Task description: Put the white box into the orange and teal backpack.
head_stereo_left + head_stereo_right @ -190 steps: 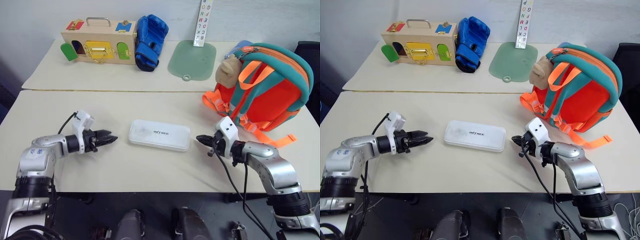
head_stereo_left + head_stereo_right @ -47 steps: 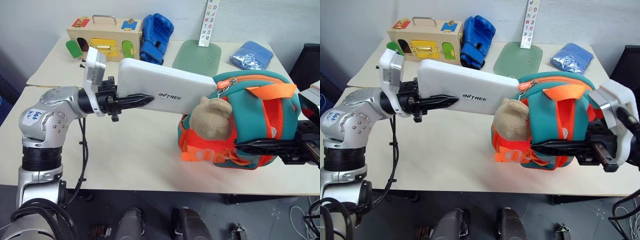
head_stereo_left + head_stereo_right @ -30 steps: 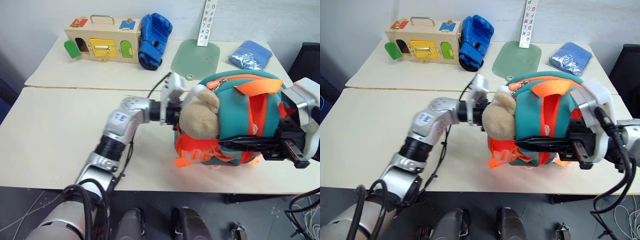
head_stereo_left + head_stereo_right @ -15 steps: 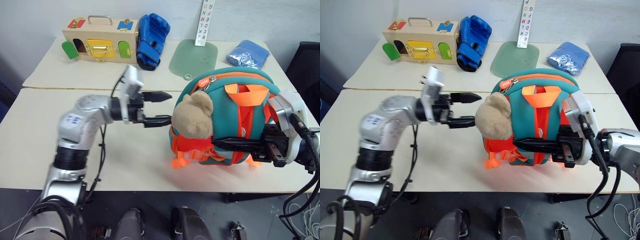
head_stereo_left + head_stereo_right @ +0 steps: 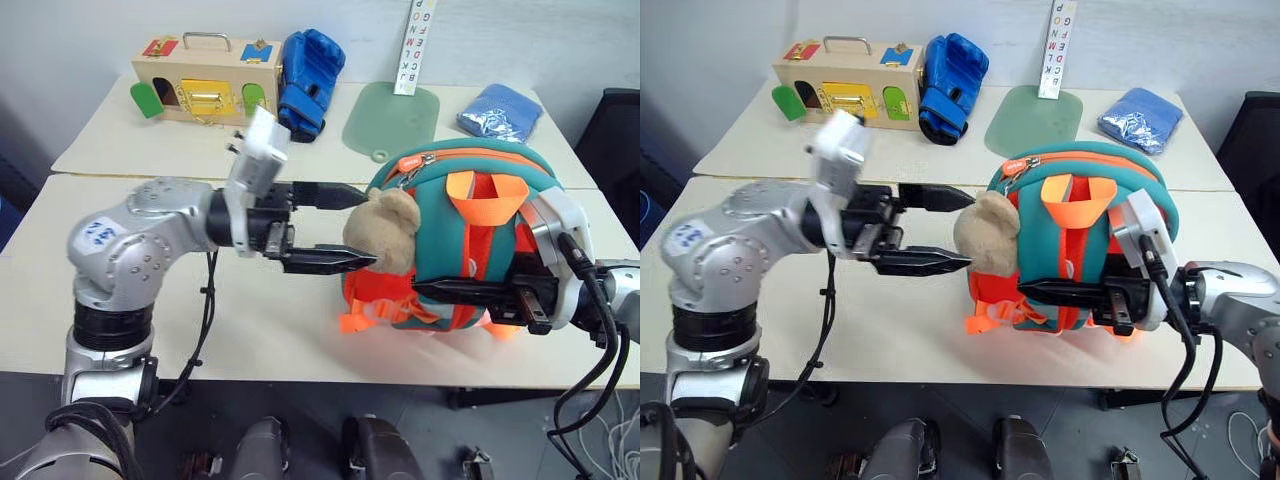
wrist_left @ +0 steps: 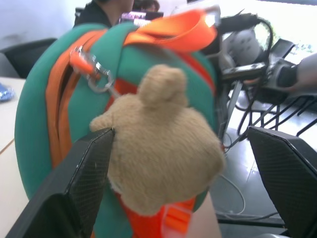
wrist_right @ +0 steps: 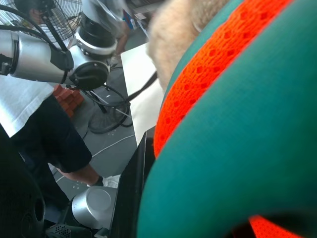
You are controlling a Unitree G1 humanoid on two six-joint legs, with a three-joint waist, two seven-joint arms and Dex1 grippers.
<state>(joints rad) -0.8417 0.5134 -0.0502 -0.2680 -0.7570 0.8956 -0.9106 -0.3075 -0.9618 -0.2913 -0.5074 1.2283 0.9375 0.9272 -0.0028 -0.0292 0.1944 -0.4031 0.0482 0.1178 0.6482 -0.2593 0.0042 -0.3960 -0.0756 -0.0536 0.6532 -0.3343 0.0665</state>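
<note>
Backpack: the orange and teal backpack (image 5: pixel 470 230) stands upright on the near table (image 5: pixel 60 300), toward its right side, its tan plush toy (image 5: pixel 385 232) hanging on its left face.
White box: cannot be seen; whether it lies inside the backpack cannot be told from outside.
Left gripper: the left gripper (image 5: pixel 345 226) is level, pointing right at the backpack, its two black fingers spread wide and empty.
Backpack relative to left fingers: the far finger tip (image 5: pixel 352 196) lies just beside the plush toy's top and the near finger tip (image 5: pixel 362 262) just beside its lower edge; in the left wrist view the toy sits between the two fingers; contact cannot be told.
Right gripper: the right gripper (image 5: pixel 435 291) points left, its fingers clenched together against the backpack's near lower face; what they pinch cannot be told.
Far table: wooden box with coloured doors (image 5: pixel 204 83), blue boxing glove (image 5: pixel 308 66), green mat (image 5: pixel 390 118), blue packet (image 5: pixel 500 110).
</note>
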